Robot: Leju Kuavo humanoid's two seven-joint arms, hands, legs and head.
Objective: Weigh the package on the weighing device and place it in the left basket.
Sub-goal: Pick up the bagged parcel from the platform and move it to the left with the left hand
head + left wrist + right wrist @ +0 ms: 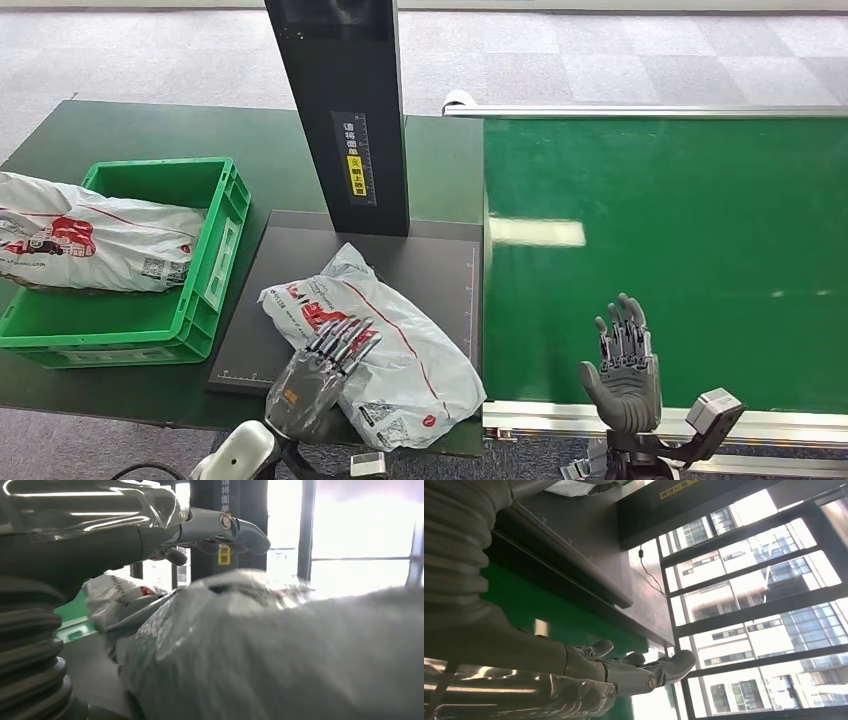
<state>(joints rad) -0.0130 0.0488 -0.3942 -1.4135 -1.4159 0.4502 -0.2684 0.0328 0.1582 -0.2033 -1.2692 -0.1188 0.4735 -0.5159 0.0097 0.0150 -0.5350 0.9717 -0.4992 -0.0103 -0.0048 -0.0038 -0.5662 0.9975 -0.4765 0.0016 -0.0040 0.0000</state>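
Package (pixel 385 350) on scale plate (pixel 300 255); left hand (pixel 318 375) fingers flat atop, not gripping. Right hand (pixel 623 370) fingers released.

My left hand (pixel 318 375) covers the near left part of the package (pixel 400 340), and the bag (pixel 80 240) in the left basket (pixel 215 260) is cut by the picture's left edge.

left hand (pixel 318 372) palm down with fingers extended, right hand (pixel 624 368) held about level, fingers apart
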